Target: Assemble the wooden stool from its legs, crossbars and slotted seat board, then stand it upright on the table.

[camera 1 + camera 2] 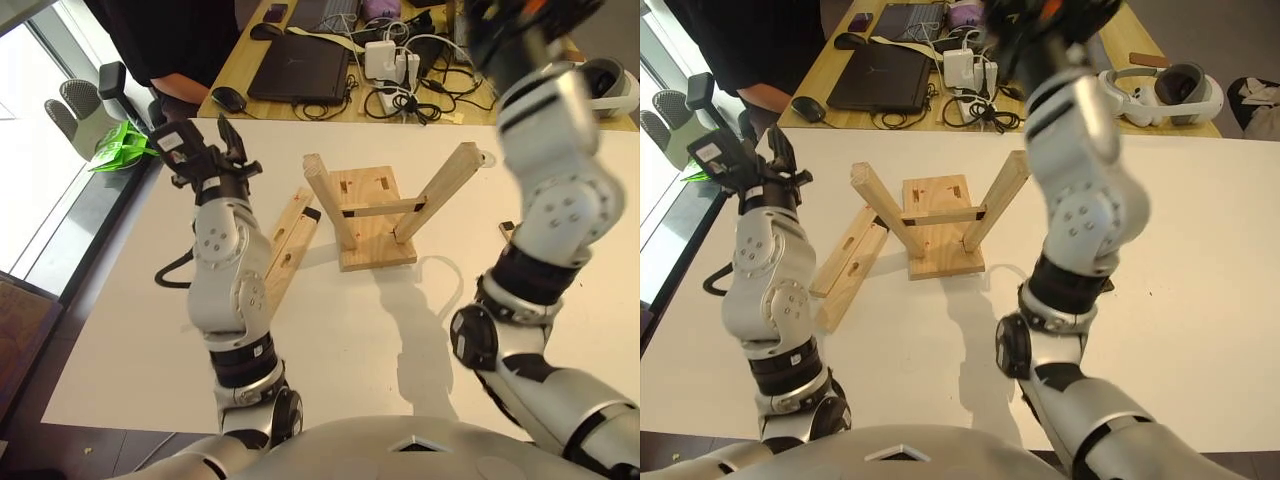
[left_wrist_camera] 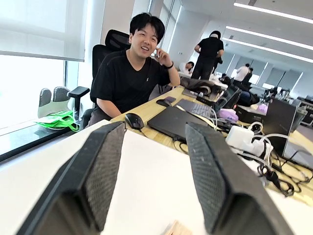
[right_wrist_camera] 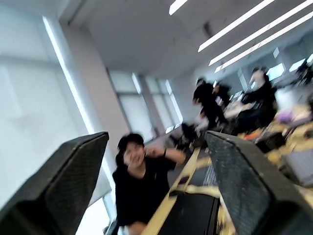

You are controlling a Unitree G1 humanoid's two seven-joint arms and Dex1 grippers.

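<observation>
Stool (image 1: 375,215) half-built mid-tabletop, two legs up; spare leg pair (image 1: 852,260) lies just beside; left gripper (image 1: 222,150) and right gripper (image 3: 156,139) raised, agape, empty; next, probably grasp spare pair.

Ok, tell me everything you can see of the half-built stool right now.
The half-built stool looks like pale, unfinished wood. Its rectangular seat board lies flat on the white table, with slots showing in its face. Two legs rise from it, splayed outward and joined by one crossbar. Nothing grips it. Loose wooden pieces lie on the robot's left of it; whether they touch is unclear.
</observation>
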